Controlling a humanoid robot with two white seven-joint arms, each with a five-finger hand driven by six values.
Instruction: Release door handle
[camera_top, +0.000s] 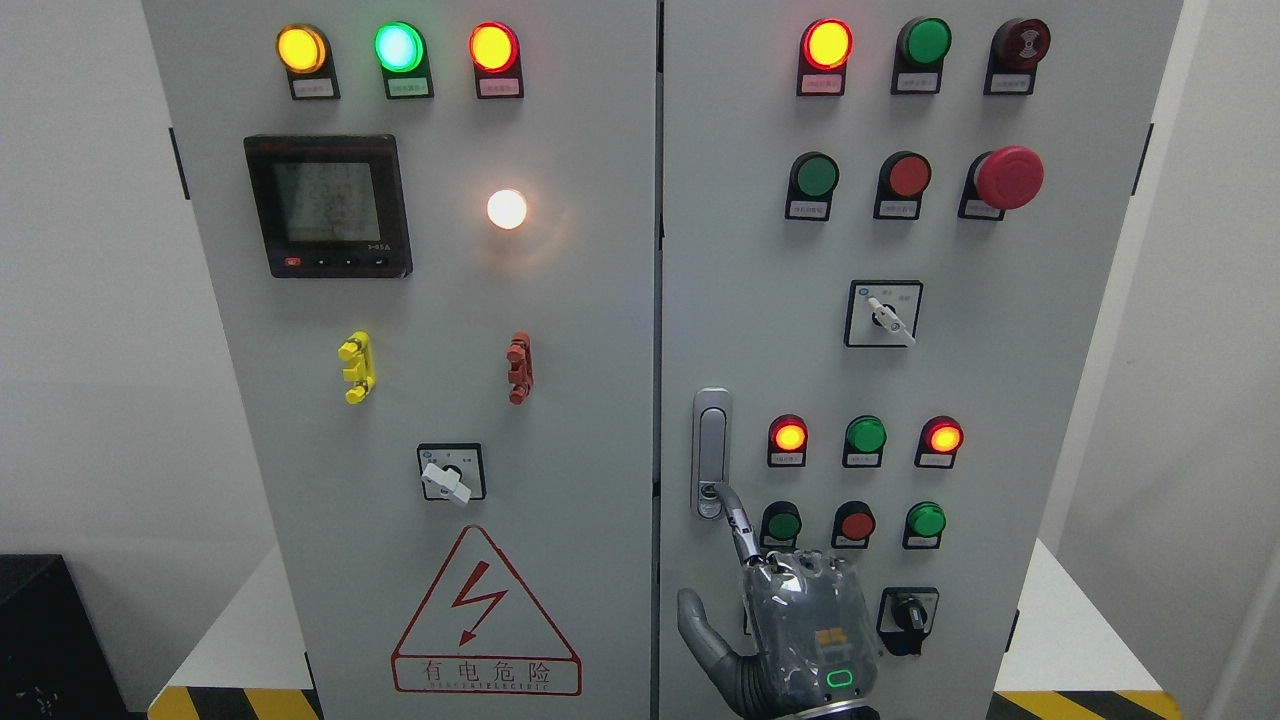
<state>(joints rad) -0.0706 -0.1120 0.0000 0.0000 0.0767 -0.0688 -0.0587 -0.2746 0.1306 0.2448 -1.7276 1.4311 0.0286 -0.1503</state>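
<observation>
- Head view: the grey electrical cabinet (600, 300) fills the frame, and the door handle (711, 452) stands upright on the right-hand door, just beside the centre seam, its long axis running from twelve to six o'clock.
- One robot hand (800, 630) rises from the bottom edge right of the middle. I cannot see from which side its arm comes in, so I will not call it left or right.
- Its index finger (738, 520) is stretched out toward eleven o'clock, the tip touching the round lock at the handle's lower end. The thumb (700, 625) sticks out toward nine o'clock, apart from the palm. The other fingers seem curled in, and nothing is wrapped around the handle; contact is fingertip only.
- From the palm, the handle lies up and toward eleven o'clock, so I judge that letting go means drawing the finger back down toward five o'clock, along its own line.
- The green button (782, 524) sits just beside the finger at three o'clock; a sideways slip could brush it.
- No second hand shows anywhere.
</observation>
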